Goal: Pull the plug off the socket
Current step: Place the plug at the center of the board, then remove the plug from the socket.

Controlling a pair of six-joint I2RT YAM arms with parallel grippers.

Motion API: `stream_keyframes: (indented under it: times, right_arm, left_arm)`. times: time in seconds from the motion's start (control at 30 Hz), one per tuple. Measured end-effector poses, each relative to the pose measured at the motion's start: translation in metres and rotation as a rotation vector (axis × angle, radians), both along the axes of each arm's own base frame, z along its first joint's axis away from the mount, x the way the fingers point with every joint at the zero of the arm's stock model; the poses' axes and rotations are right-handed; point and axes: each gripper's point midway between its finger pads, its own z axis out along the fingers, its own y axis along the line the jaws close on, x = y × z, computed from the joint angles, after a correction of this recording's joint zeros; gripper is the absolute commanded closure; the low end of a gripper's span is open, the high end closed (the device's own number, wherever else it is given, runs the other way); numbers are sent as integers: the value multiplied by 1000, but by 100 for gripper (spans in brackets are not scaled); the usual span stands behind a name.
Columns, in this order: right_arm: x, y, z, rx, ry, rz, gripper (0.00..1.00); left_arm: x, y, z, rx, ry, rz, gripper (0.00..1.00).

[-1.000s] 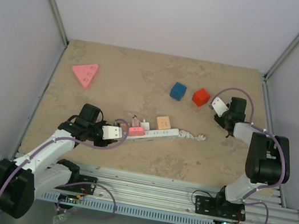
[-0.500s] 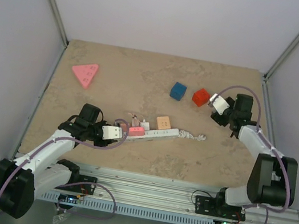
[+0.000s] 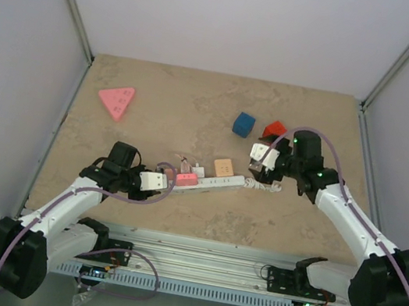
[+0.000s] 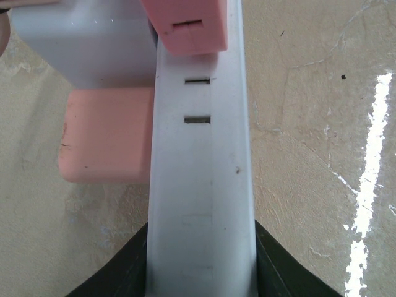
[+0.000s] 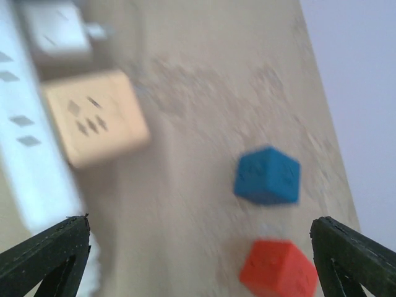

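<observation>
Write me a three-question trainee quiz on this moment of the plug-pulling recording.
1. True or false: the left claw is shut on one end of the power strip.
2. Multiple choice: the right claw is (A) open, holding nothing, (B) shut on a cube, (C) shut on the cord.
3. Short answer: what colour is the triangular block at the far left of the table?

Key: 1 true; 2 A; 3 pink.

A robot lab test cell: bare white panel walls [image 3: 236,16], aluminium frame rails [image 3: 248,268], a stone-patterned tabletop [image 3: 183,94].
</observation>
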Motion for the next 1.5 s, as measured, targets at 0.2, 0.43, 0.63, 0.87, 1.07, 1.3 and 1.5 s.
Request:
stream_keyframes:
  times: [0.2, 0.43, 0.63, 0.87, 1.07, 1.3, 1.5]
  right_arm:
    - [-54, 58, 17, 45, 45, 258, 6]
    - [-88, 115, 34, 84, 111, 469, 16]
    - [-102, 141, 12, 56, 188, 544, 23]
    - [-109, 163, 0, 54, 253, 581, 36]
    - [-113, 178, -8, 64, 316, 576, 40]
    - [-112, 187, -21, 64, 377, 545, 46]
    - [-109, 193, -29, 59, 414, 523, 56]
  left_arm:
    - [0, 0, 0, 0, 0, 0, 100]
    - [0, 0, 0, 0, 0, 0, 100]
    - [0, 0, 0, 0, 0, 1, 100]
    - [0, 0, 0, 3, 0, 2, 100]
    - [0, 1, -1, 3, 1, 2, 100]
    - [0, 1, -1, 3, 0, 2, 100]
    - [0, 1, -1, 3, 1, 2, 100]
